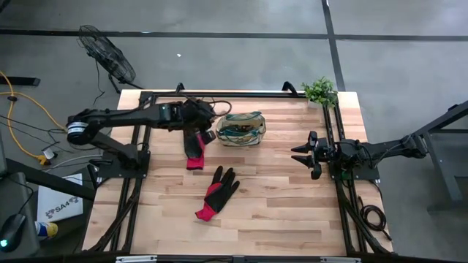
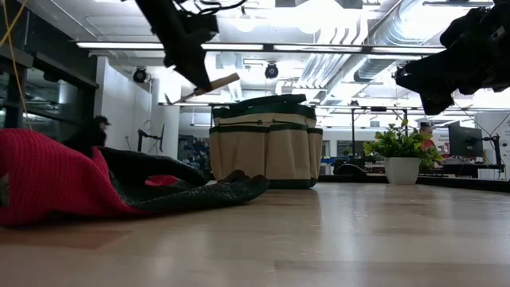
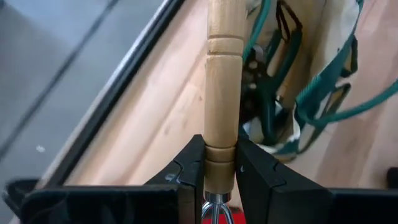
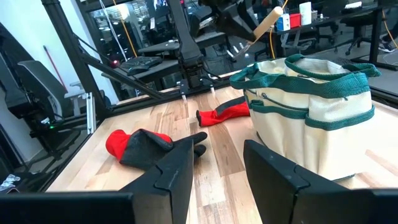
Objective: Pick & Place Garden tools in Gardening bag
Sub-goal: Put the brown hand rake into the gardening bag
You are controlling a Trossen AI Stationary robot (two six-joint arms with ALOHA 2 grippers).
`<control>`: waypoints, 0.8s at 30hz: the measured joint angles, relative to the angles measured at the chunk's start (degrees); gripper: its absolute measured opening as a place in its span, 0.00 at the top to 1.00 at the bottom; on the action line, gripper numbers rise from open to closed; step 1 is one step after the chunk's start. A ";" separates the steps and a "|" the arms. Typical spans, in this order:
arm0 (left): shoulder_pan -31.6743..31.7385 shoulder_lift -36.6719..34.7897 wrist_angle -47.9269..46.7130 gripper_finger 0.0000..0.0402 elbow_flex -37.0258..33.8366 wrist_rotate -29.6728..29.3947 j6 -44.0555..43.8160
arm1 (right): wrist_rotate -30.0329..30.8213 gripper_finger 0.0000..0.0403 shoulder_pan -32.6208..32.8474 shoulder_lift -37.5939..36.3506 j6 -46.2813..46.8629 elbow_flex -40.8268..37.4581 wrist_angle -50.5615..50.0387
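Note:
My left gripper [image 1: 202,123] hangs above the table just left of the gardening bag [image 1: 240,128], shut on a wooden-handled tool [image 3: 222,93]. The tool's metal head shows in part below the fingers. The bag, olive-tan with green trim, stands upright on its base; it also shows in the low view [image 2: 265,143]. One black-and-red glove [image 1: 195,150] lies flat below the left gripper. A second glove [image 1: 217,192] lies nearer the table's front. My right gripper [image 1: 300,153] is open and empty at the table's right, pointing at the bag [image 4: 311,112]. My left gripper pinches the wooden handle between its two fingers at the end next to the metal shaft [image 3: 219,163]. The handle runs on along the fingers' line toward the bag. In the low view the tool [image 2: 217,83] is lifted clear of the table, slanting, its free end [image 2: 234,77] higher.
A potted green plant [image 1: 319,90] stands at the far right corner. Black frame rails [image 1: 241,93] run along the table's far edge and sides. Bare wood lies between the bag and the right gripper and along the front.

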 joint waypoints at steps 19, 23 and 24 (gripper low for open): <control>-1.88 9.74 17.40 0.86 6.46 -1.71 13.65 | 0.00 0.67 0.00 0.00 0.00 0.00 0.00; -1.88 12.39 21.17 0.86 7.35 -0.86 15.92 | 0.00 0.67 0.01 0.00 0.00 0.00 0.02; -1.85 13.08 21.48 0.86 7.57 -0.52 16.24 | -0.02 0.67 0.01 0.00 -0.02 -0.02 0.00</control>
